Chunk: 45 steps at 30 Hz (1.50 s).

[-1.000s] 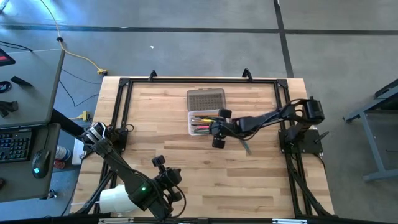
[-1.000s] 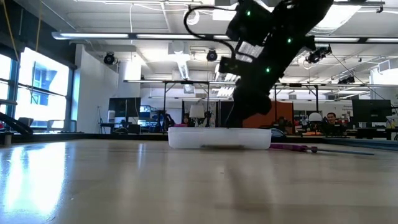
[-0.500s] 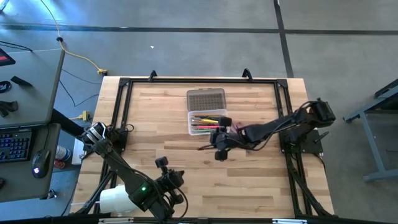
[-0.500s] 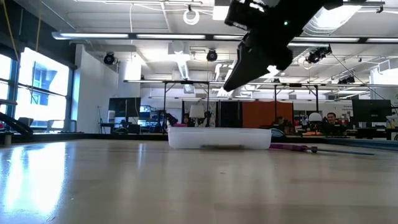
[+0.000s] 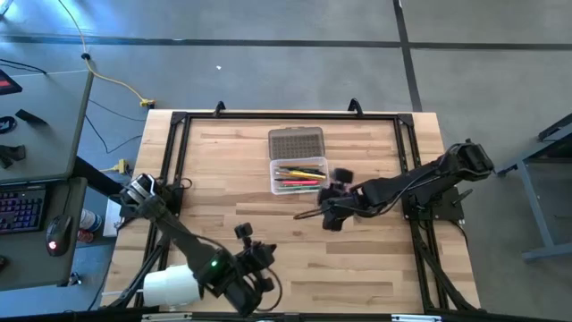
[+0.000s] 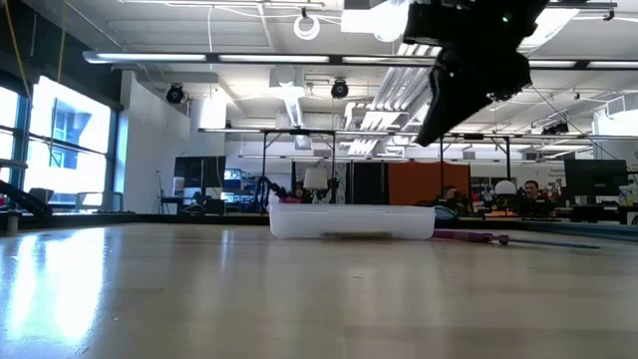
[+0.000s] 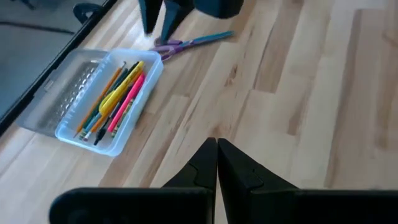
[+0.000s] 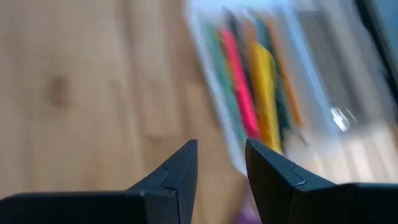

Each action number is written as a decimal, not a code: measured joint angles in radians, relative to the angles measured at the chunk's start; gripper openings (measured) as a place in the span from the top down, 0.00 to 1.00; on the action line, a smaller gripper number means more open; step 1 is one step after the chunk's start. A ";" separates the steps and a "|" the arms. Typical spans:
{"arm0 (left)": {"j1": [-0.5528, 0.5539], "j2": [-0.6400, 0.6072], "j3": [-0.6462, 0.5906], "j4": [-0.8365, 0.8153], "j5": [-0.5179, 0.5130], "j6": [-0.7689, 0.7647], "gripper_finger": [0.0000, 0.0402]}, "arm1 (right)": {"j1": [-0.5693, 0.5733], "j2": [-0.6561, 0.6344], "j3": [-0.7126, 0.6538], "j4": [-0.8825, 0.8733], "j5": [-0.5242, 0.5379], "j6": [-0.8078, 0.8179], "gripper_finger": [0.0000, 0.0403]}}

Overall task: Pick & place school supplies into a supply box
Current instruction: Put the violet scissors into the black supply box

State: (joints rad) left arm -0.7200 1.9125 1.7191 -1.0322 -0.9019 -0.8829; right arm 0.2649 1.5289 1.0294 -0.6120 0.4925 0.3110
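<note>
The supply box [image 7: 81, 134] is see-through clear plastic, with a greyish ribbed lid [image 5: 296, 141] flipped open. Inside there's a bright mix: yellow pen [image 7: 122, 87], hot pink one [image 7: 126, 104], an orange pencil [image 7: 99, 99], plus green and dark ones. Scissors [image 7: 189, 43] have purple handles and teal-blue blades. Desk [image 5: 375, 268] is light striped wood with a black frame. Both tools are black.

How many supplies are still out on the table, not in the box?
1: the purple-handled scissors lie on the table beside the supply box, near the right gripper. The arm may hide others.
</note>
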 joint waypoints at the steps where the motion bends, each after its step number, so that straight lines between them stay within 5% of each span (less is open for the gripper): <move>1: 0.012 0.000 0.000 0.005 0.009 0.000 0.88 | -0.001 -0.005 0.000 -0.048 0.025 0.049 0.71; 10: 0.123 0.000 0.000 0.019 0.196 0.002 0.88 | 0.000 -0.013 -0.040 -0.403 0.045 0.405 0.71; 18: 0.176 0.000 0.000 0.042 0.293 0.109 0.88 | -0.003 -0.013 -0.173 -0.271 -0.032 0.326 0.71; 29: 0.179 0.000 0.000 0.046 0.297 0.208 0.88 | -0.061 -0.012 -0.317 0.158 -0.121 0.091 0.71; 45: 0.179 0.000 0.000 0.047 0.293 0.262 0.88 | -0.051 -0.015 -0.359 -0.124 -0.306 0.379 0.71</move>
State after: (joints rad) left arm -0.5411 1.9125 1.7191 -0.9852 -0.6091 -0.6212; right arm 0.2137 1.5135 0.6704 -0.7361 0.1863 0.6900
